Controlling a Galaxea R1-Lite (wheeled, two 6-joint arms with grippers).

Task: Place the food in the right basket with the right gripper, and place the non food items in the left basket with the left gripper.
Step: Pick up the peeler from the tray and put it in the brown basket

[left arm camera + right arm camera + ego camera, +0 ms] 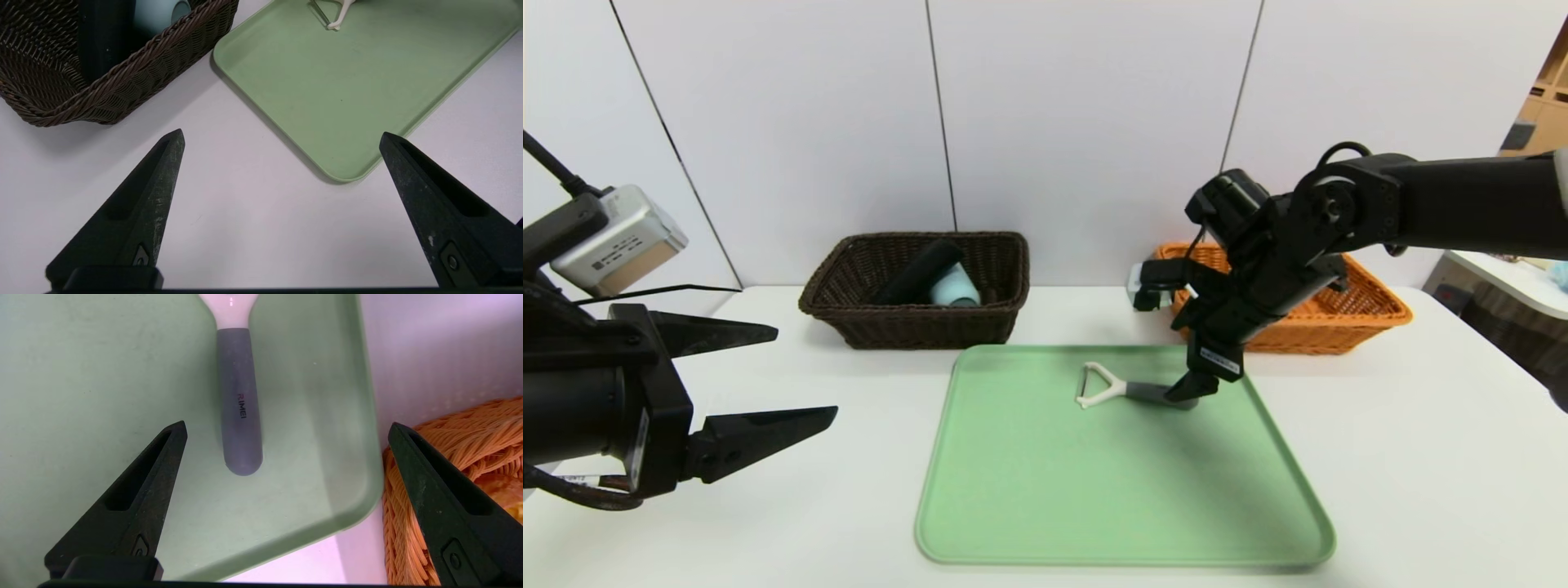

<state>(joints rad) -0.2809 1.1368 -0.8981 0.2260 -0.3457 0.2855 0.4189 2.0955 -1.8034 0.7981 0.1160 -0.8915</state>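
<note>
The white peeler (1107,385) with its grey handle (239,404) lies on the far part of the green tray (1094,490). My right gripper (1196,384) hangs open just above the handle's end, over the tray's far right corner (287,425). The orange basket (1339,327) stands right behind it; a smooth golden patch (504,490) inside looks like the bun, which the arm hides in the head view. The dark brown basket (915,327) holds the black pouch (919,273) and the blue-grey cup (956,287). My left gripper (805,371) waits open above the bare table (282,134), holding nothing.
The white table (1421,457) carries both baskets along its back edge, close to a white panelled wall. The tray's near corner (347,171) lies just ahead of the left gripper. A shelf and another surface (1519,278) stand at the far right.
</note>
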